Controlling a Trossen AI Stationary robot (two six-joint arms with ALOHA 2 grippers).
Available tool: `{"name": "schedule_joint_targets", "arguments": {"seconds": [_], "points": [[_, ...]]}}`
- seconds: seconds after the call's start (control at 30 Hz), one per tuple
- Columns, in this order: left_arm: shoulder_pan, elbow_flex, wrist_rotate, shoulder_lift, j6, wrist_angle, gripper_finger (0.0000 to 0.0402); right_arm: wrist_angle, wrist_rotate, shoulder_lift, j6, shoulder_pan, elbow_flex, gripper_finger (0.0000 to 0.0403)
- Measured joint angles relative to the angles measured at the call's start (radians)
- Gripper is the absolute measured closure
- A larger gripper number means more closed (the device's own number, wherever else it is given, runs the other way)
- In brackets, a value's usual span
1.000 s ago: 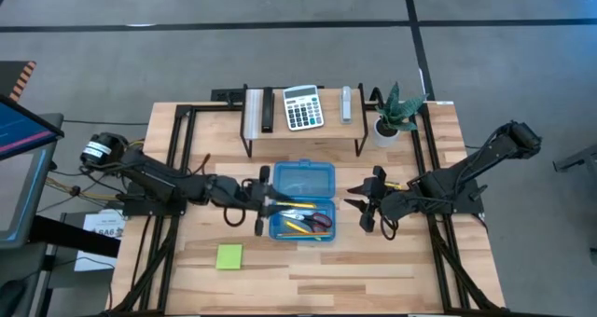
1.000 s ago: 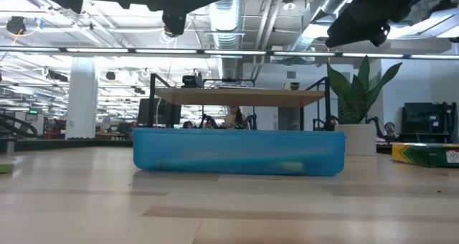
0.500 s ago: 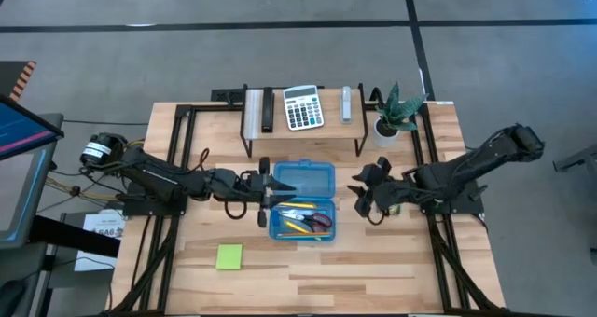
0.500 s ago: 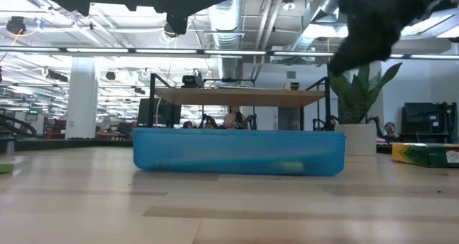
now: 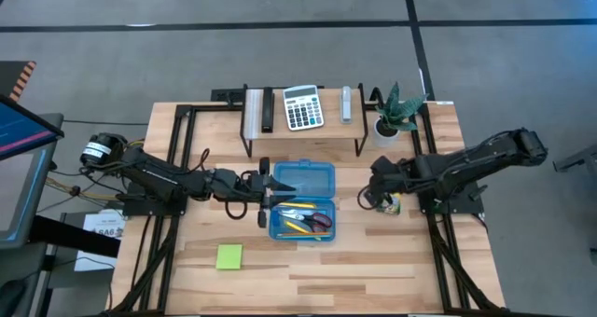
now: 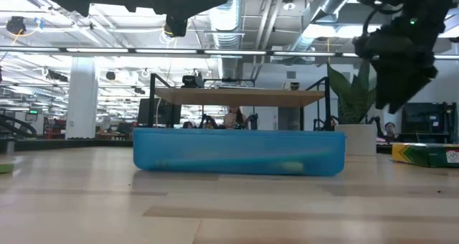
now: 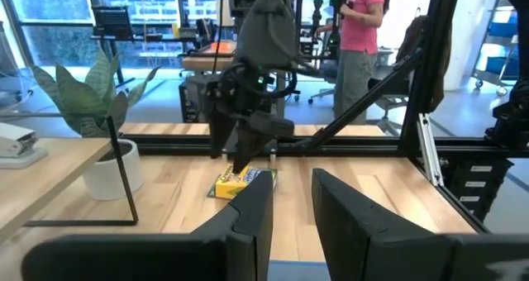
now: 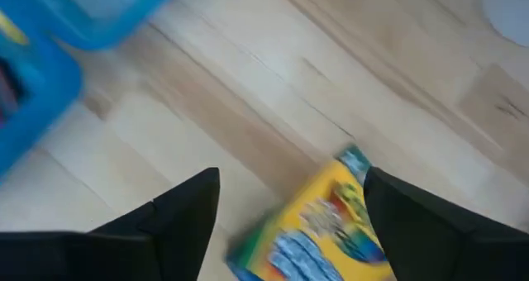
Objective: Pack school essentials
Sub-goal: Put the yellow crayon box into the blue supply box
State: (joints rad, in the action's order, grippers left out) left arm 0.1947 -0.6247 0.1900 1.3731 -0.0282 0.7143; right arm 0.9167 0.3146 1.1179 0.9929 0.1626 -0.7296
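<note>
- Crayon box [image 8: 318, 223] lies flat on the table [image 5: 308, 270], right of the blue case [image 5: 302, 201]; likely light, stiff cardboard, best pinched across its narrow sides.
- Right gripper [image 8: 289, 200] hovers over it, jaws spread, nothing held.
- Left gripper [image 5: 264, 198] high above the case's left side; grip unclear.
- Case open: pencils [image 5: 297, 227] and scissors [image 5: 318, 220] inside.
- Sticky-note pad [image 5: 229, 256] lies in front of the case, to its left.

Right gripper [image 5: 381, 198] now swung from beside the blue case toward the crayon box [image 5: 392, 204], jaws spread wider, poised over it
</note>
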Motion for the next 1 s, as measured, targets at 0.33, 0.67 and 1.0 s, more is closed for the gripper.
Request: {"name": "schedule_joint_targets", "arguments": {"seconds": [0.33,0.67,1.0], "points": [[0.000,0.000,-0.001,0.001,-0.021,-0.022,0.0330,0.142,0.001,-0.132,0.123,0.026,0.030,0.0078],[0.000,-0.001,0.000,0.001,-0.023,-0.015,0.0330,0.125,0.048,-0.308,0.344,0.069,0.138,0.0080],[0.000,-0.001,0.000,0.001,-0.035,-0.012,0.0329,0.091,0.002,-0.238,0.358,0.014,0.138,0.0080]]}}
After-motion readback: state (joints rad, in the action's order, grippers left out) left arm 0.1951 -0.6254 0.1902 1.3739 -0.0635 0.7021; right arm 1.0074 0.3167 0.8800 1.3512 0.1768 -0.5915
